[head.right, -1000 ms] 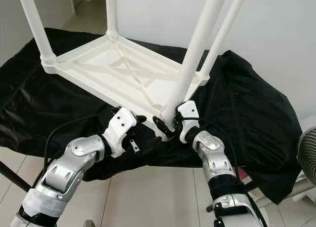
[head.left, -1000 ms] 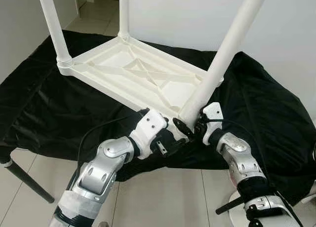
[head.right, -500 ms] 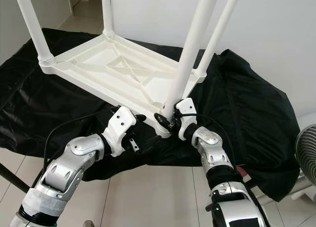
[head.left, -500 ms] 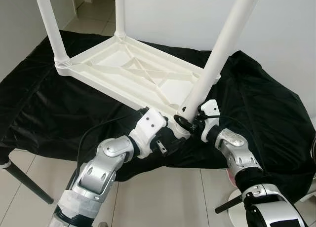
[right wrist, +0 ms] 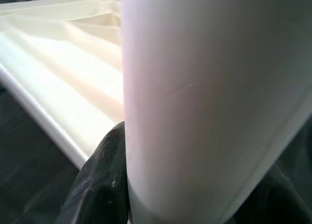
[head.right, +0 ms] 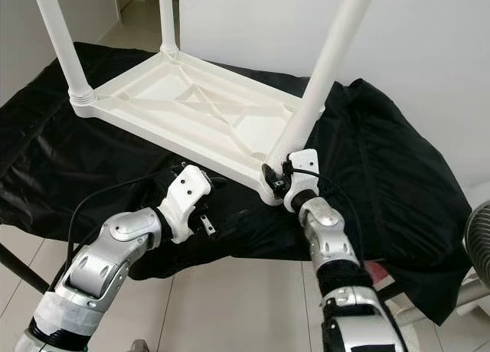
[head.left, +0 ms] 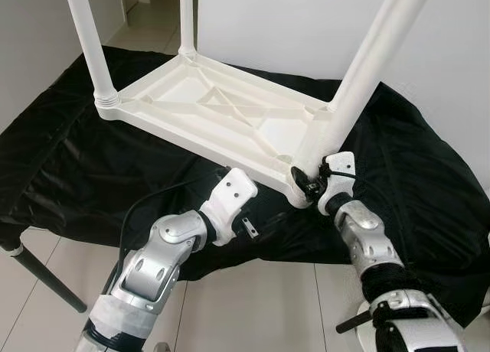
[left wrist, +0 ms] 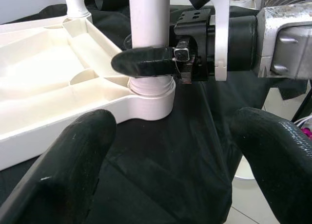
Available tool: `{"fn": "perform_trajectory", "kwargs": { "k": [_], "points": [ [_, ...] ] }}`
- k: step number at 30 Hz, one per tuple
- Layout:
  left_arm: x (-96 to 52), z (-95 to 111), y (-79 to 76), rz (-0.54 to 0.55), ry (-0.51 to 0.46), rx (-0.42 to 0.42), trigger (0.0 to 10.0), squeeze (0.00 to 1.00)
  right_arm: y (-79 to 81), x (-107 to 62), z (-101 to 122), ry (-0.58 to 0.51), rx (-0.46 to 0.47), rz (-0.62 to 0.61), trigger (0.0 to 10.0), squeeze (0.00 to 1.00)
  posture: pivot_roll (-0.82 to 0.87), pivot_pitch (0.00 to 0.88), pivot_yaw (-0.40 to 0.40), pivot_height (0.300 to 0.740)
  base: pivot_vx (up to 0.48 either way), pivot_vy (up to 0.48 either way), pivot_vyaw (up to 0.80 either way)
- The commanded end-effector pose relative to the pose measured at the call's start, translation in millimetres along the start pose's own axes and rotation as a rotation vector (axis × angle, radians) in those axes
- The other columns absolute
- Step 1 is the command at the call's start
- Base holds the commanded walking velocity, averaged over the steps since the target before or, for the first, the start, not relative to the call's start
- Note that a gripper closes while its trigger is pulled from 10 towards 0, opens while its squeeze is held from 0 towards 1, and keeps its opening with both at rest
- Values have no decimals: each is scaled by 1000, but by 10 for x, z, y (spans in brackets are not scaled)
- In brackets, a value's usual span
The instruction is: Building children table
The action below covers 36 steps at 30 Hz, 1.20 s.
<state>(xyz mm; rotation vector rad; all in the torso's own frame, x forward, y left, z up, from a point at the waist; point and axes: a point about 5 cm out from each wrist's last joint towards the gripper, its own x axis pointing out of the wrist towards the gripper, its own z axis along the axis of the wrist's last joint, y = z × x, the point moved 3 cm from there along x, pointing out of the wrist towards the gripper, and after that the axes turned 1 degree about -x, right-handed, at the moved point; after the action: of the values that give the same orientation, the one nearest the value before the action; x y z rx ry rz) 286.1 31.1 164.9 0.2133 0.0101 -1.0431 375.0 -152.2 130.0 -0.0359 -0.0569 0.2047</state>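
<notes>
A white plastic children's table [head.left: 214, 111] lies upside down on a black cloth [head.left: 76, 168], its white legs pointing up. The near right leg [head.left: 360, 84] stands in the near corner socket [left wrist: 151, 95]. My right gripper [head.left: 306, 182] is shut on this leg just above the socket; one black finger [left wrist: 146, 61] crosses the leg [left wrist: 148, 19]. In the right wrist view the leg [right wrist: 204, 102] sits tight against a finger [right wrist: 102, 180]. My left gripper [left wrist: 170, 151] is open and holds nothing, low over the cloth a short way left of that corner.
Two more legs stand at the far left corner [head.left: 88, 38] and the far back corner [head.left: 186, 19]. The cloth drapes over a low surface with a black leg [head.left: 38, 279] on tiled floor [head.left: 253, 306]. A fan [head.right: 478, 252] stands at the right; a white wall is behind.
The right gripper and the base of the near leg have shifted right, away from the left gripper, and the leg still leans at about the same angle in its socket. The left arm has hardly moved.
</notes>
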Motion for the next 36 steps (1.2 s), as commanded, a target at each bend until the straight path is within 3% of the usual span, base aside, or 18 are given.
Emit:
{"fn": "perform_trajectory", "kwargs": {
  "k": [1,6,9,14,22,23,28,32,33,36],
  "points": [
    [20,-31,-15,22,17,-7,10000,0,-131,-118,-159,57,27,-142,10000,0,47,57,-105,740,0,0,0],
    [24,-32,-24,16,17,-7,10000,0,-6,-173,-129,21,105,-245,10000,0,47,55,-104,740,0,0,0],
    [29,-34,-41,11,17,-8,10000,0,189,-226,-115,7,144,-355,10000,0,52,54,-106,740,0,0,0],
    [26,-35,-51,6,17,-10,10000,0,310,-204,-104,15,139,-311,10000,0,52,53,-108,740,0,0,0],
    [21,-44,-51,6,20,-8,10000,0,288,-244,-79,16,135,-306,10000,0,54,47,-110,740,0,0,0],
    [23,-42,-54,5,20,-9,10000,0,303,-242,-62,6,145,-286,10000,1000,54,47,-110,740,0,0,0],
    [26,-39,-60,2,19,-9,10000,0,329,-254,-12,-8,171,-262,10000,1000,52,44,-111,740,0,0,0],
    [37,-35,-58,0,16,-6,10000,0,278,-253,66,-26,140,-186,10000,1000,49,32,-116,740,0,0,0],
    [42,-33,-50,1,15,-5,10000,0,257,-238,79,-26,121,-144,10000,463,46,21,-117,740,0,0,0],
    [45,-32,-45,2,14,-4,10000,0,245,-230,87,-23,112,-118,10000,463,46,21,-117,740,0,0,0]
  ]
}}
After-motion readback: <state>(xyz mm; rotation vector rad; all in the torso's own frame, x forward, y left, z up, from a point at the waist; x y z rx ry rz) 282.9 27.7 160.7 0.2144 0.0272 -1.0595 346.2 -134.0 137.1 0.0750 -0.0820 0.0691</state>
